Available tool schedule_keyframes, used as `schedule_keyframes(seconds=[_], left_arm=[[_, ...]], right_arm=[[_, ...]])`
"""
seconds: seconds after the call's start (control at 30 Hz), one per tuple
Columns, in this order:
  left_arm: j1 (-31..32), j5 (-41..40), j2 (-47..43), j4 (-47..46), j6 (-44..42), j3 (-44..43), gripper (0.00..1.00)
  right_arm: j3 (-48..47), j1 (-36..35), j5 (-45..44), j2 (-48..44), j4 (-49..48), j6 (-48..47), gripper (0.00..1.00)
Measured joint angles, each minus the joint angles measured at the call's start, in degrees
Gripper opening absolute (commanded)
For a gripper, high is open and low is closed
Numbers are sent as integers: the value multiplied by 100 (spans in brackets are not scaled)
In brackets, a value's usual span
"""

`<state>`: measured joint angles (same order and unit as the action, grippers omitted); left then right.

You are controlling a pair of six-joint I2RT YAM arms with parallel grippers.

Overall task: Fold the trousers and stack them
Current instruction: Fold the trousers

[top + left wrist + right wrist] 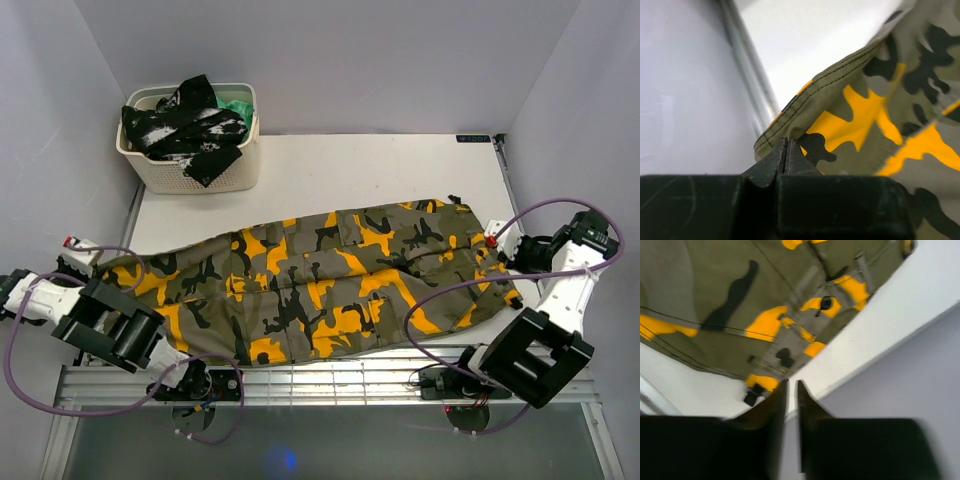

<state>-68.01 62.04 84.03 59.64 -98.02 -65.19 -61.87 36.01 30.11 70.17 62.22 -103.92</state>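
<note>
At the left edge of the top view, the left gripper (785, 146) is sitting at the leg end of the long cloth trousers in olive green, black and yellow-orange camouflage print (320, 290). Its black fingers (767, 167) are pressing together with no gap, right at the stitched hem (810, 100). I cannot tell whether a bit of cloth is pinched between them.

The trousers are lying spread out on the white surface (350, 170), filling the middle of the frame. Their long axis is running across the frame from left to right. The leg hems are pointing left and the waistband (807, 332) is pointing right.

The cloth is looking soft and limp, rather thick and probably not slippery, so I am expecting it to sag and drag when lifted. The doubled, stitched edges are seeming the best places to hold: the hem corners and the waistband corners.

At the right, the right gripper (791, 390) is hovering just beside the waistband. Its fingers (812, 410) are leaving only a narrow gap and are holding nothing.
</note>
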Motion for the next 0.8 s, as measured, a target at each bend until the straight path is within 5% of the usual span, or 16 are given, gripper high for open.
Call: schedule_keyframes(seconds=[0.07,0.1,0.2,0.47,0.5,0.67,0.8], left_arm=[[-46,-133,262,310,-378,225,31],[-39,-168,417,428,-503,319,31],[46,-181,697,638,-708,455,21],[651,-203,758,511,-334,332,6],[682,-223,796,481,-280,275,8],[717,-350,1078,411,17,-31,53],[831,-535,1252,411,264,-240,66]], right_arm=[[90,-52,-9,133,72,214,66],[13,-129,-4,306,46,358,97],[-1084,-433,127,1309,297,931,92],[-5772,-1886,557,4409,627,2581,94],[-5934,-2111,505,4627,621,2636,93],[-5814,-3062,131,5379,501,2686,90],[-5650,-3429,-11,5901,245,2697,90]])
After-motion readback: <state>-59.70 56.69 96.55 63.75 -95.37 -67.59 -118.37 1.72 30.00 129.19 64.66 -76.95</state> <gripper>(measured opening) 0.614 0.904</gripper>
